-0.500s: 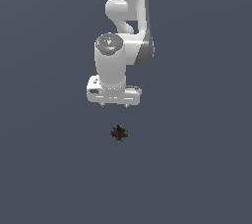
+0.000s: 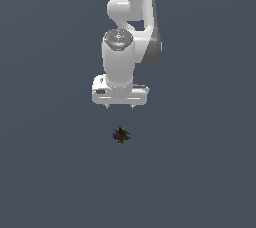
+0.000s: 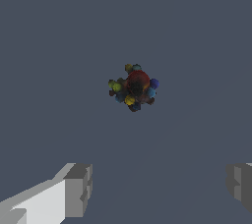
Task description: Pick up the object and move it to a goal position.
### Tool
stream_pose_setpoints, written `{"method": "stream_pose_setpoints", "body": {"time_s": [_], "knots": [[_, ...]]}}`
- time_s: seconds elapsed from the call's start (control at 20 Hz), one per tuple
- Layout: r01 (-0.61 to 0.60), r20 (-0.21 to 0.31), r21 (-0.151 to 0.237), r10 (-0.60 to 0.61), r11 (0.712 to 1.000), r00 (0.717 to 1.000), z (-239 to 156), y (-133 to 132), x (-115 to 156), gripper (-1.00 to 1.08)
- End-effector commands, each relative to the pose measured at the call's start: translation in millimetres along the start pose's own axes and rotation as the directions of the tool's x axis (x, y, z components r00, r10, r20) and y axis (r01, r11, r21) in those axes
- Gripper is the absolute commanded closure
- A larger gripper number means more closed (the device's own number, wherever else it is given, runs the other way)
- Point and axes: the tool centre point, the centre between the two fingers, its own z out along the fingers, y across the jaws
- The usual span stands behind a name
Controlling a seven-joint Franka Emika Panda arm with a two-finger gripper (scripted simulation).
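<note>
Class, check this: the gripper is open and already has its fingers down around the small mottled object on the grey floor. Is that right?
Not quite. The gripper is open, but it hangs apart from the object, not around it. The exterior view shows a clear gap between them, and the wrist view shows the object lying well clear of the fingers.

Exterior far, high; wrist near; both show object.

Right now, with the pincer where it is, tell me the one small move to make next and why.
Probably ease the pincer straight down toward the object, keeping it open. In the exterior view the object lies apart from the fingertips, roughly in line between them. In the wrist view the fingers stand wide apart with the object untouched beyond them, so closing now would catch nothing.
</note>
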Motion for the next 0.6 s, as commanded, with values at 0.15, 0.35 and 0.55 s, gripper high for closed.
{"method": "stream_pose_setpoints", "body": {"time_s": [0.15,0.35,0.55], "knots": [[0.01,-0.005,-0.003,-0.01,1.0,1.0,-4.0,-3.4,0.6,-0.92],[0.026,-0.004,-0.003,-0.026,1.0,1.0,-1.4,-2.8,2.1,-0.92],[0.067,-0.004,-0.004,-0.067,0.998,0.998,2.4,-3.1,5.4,-0.92]]}}
